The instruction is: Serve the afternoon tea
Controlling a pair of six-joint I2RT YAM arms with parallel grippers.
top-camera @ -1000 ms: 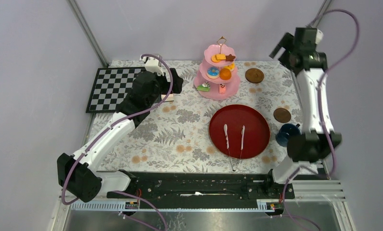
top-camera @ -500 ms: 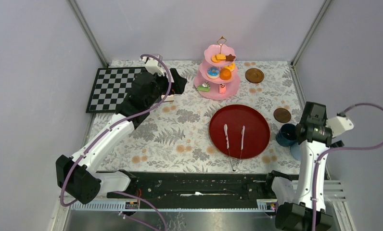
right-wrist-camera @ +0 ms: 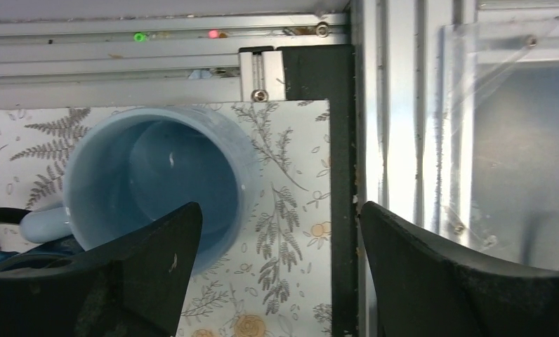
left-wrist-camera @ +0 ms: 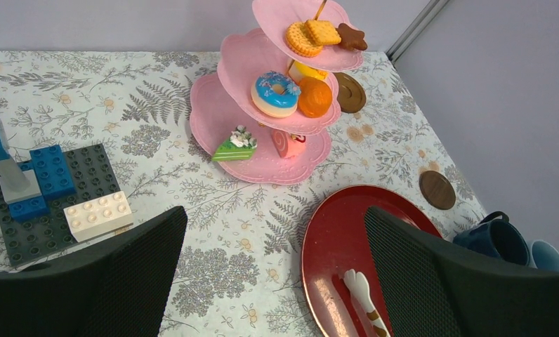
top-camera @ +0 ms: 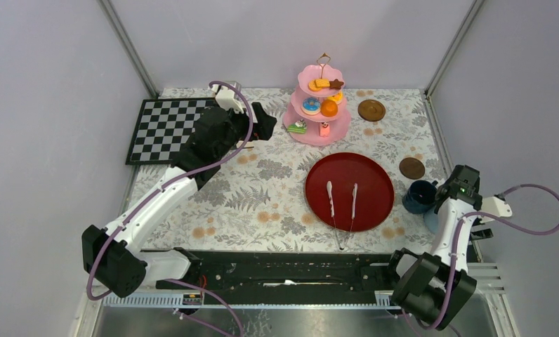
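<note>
At the near right corner of the counter (top-camera: 262,203), the right end effector (right-wrist-camera: 277,210) is hanging over a light blue cup (right-wrist-camera: 150,182). Its fingers are standing wide apart and gripping nothing. The cup is sitting upright and empty just inside the counter's edge. It is lying more under one finger than in the gap, and I cannot tell whether that finger is touching the rim.

Just beside it, toward the middle, a dark blue cup (top-camera: 418,195) is standing upright on the cloth. The red tray (top-camera: 375,175) is lying near it, with the white tongs (top-camera: 330,196) resting on the tray, their closed end reaching over its near rim. A brown saucer (top-camera: 411,168) is lying bare just beyond the dark cup.

Further back on the left, the left end effector (left-wrist-camera: 275,225) is hovering above the cloth, its fingers spread wide and carrying nothing. Some building bricks (left-wrist-camera: 52,189) are sitting beside it on a dark baseplate.

Beyond the tray, the pink three-tier stand (top-camera: 317,133) is standing upright and carrying the sweets:
- biscuits (left-wrist-camera: 305,38) on the top tier
- a blue-iced donut (left-wrist-camera: 274,93) and an orange piece (left-wrist-camera: 314,97) on the middle tier
- a green cake slice (left-wrist-camera: 234,144) and a pink roll (left-wrist-camera: 288,144) on the bottom tier

A second saucer (top-camera: 371,109) is lying near the stand's right side, and a chessboard (top-camera: 161,126) is occupying the far left corner
</note>
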